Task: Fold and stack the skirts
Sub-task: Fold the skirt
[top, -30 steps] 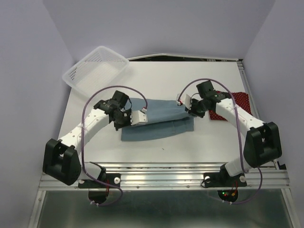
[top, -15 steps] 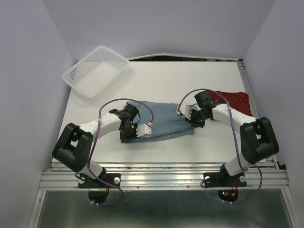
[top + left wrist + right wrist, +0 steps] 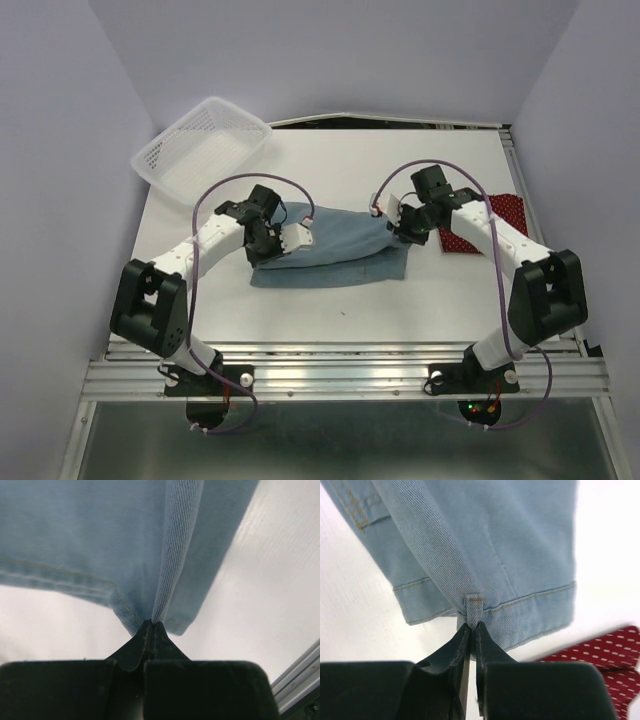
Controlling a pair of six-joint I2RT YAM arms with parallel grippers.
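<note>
The light blue denim skirt (image 3: pixel 345 255) lies folded across the middle of the table, stretched between both grippers. My left gripper (image 3: pixel 258 252) is shut on its left end; in the left wrist view the jaws (image 3: pixel 151 624) pinch a corner of the denim (image 3: pixel 100 540) just above the table. My right gripper (image 3: pixel 400 228) is shut on its right end; in the right wrist view the jaws (image 3: pixel 473 625) pinch the hem at a belt loop of the denim (image 3: pixel 495 540). The dark red dotted skirt (image 3: pixel 495 215) lies at the right edge, partly hidden by my right arm, and it also shows in the right wrist view (image 3: pixel 592 652).
A white plastic mesh basket (image 3: pixel 165 160) stands at the back left corner. The table's metal rail (image 3: pixel 340 365) runs along the near edge. Purple walls close in the left, back and right sides.
Both grippers, holding the denim skirt's ends, dipped toward the near edge half a second ago. They have now moved back away from it. The right arm again covers more of the red skirt.
</note>
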